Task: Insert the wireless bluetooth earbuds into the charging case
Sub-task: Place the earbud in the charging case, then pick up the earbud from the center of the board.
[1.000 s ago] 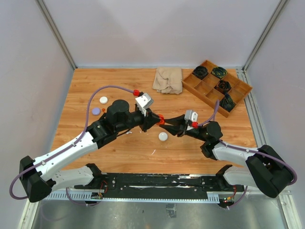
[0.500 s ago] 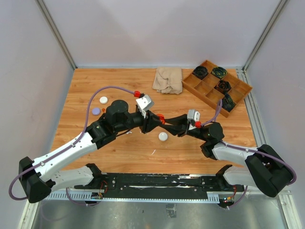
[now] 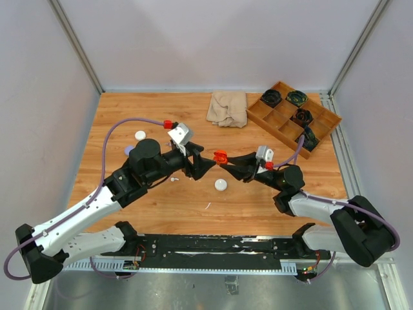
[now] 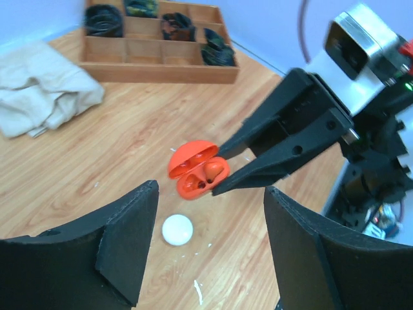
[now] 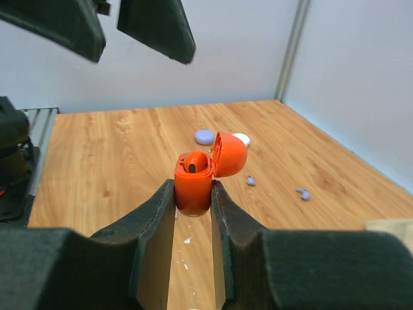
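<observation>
Right wrist view: small orange charging case, glossy plastic, rounded like a pebble, hinged lid thrown back to the right. Seen from the left wrist view, one orange bud-shaped lump seated in a well of the lower half; second well too small to read.

Beyond the case, two pale purple earbuds lying loose and apart on the wooden table, tiny and stubby, near a flat purple puck and a white puck side by side. A third round white case on the table, below and between the two grippers in the top external view.

At the far right corner, a partitioned wooden tray, set at an angle, with dark coiled bundles in four of its compartments. Just left of it, a crumpled beige cloth, soft and folded on itself. Table surface warm wood grain, smooth, with a few white specks.

Right gripper: black fingers clamped on the lower half of the orange case, holding it upright above the table. Left gripper: fingers spread wide, nothing between them, facing the case and not touching it.
</observation>
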`<action>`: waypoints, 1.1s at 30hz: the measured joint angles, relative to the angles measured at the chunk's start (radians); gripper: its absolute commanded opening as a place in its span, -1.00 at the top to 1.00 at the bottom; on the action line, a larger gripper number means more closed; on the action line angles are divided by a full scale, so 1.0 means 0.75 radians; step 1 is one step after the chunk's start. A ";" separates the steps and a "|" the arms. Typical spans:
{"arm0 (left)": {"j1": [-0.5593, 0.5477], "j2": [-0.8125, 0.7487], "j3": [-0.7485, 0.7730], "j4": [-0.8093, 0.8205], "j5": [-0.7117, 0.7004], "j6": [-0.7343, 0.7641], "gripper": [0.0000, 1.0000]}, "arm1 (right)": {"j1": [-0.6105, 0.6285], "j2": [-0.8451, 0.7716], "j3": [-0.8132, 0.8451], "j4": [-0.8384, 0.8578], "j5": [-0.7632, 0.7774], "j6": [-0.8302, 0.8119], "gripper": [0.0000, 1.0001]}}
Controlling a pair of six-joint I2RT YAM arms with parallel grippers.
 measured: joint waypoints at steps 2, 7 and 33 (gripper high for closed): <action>-0.001 -0.006 0.000 -0.002 -0.094 -0.030 -0.52 | -0.015 -0.013 -0.015 -0.034 0.028 -0.024 0.99; 0.028 0.055 0.003 -0.054 -0.397 -0.126 -0.54 | -0.016 -0.093 -0.042 -0.167 0.091 -0.109 0.99; 0.914 0.874 0.299 -0.425 -0.597 -0.389 -0.18 | -0.016 -0.085 -0.102 -0.339 0.202 -0.296 0.99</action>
